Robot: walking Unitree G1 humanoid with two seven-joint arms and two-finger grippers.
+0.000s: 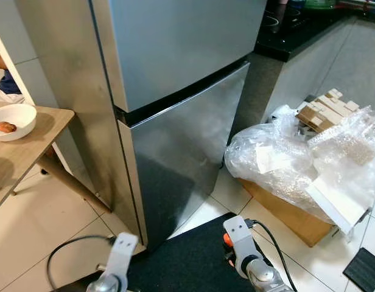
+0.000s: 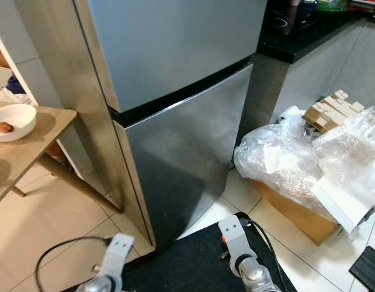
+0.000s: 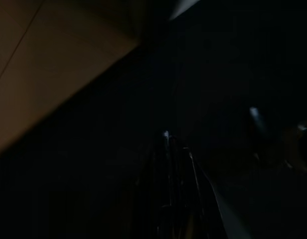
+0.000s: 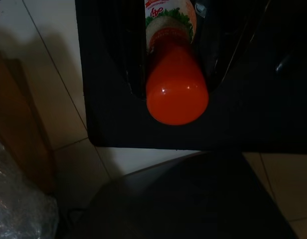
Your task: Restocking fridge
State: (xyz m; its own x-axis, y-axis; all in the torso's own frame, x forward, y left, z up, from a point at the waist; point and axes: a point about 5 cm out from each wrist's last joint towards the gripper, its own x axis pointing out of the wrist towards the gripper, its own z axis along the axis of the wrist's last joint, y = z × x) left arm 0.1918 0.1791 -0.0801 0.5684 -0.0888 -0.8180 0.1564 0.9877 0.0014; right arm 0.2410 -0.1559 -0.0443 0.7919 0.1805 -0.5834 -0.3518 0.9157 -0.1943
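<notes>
A: Bottle [image 4: 177, 92], orange with a red-and-green label, sits between your right gripper's [image 4: 171, 74] fingers [image 4: 131, 59], which are closed against its two sides. It hangs low over the black mat [image 1: 193, 261] at the foot of the fridge [image 1: 181, 103].

B: And the fridge itself?

A: You have it straight ahead, silver, both doors closed, the dark seam between upper and lower door running across it. From the head cameras, your right wrist shows just in front of the fridge's lower door, above the mat, with a bit of orange beside it.

B: What about my left side?

A: Your left gripper [image 3: 176, 164] hangs in front of the fridge's left corner. Its wrist picture is very dark; you can make out black fingers, but I cannot tell whether they are apart or together. A black cable [image 1: 66, 252] loops over the tiled floor [image 1: 41, 231] beside it.

B: Anything else near the fridge?

A: To the fridge's left, a wooden desk [image 1: 29, 146] carries a white bowl [image 1: 14, 120] with something brownish in it. To the fridge's right, a cardboard box [image 1: 285, 213] on the floor is heaped with clear plastic wrap [image 1: 291, 158] and bubble wrap. Behind that, a dark countertop [image 1: 291, 36] adjoins the fridge's right side.
</notes>
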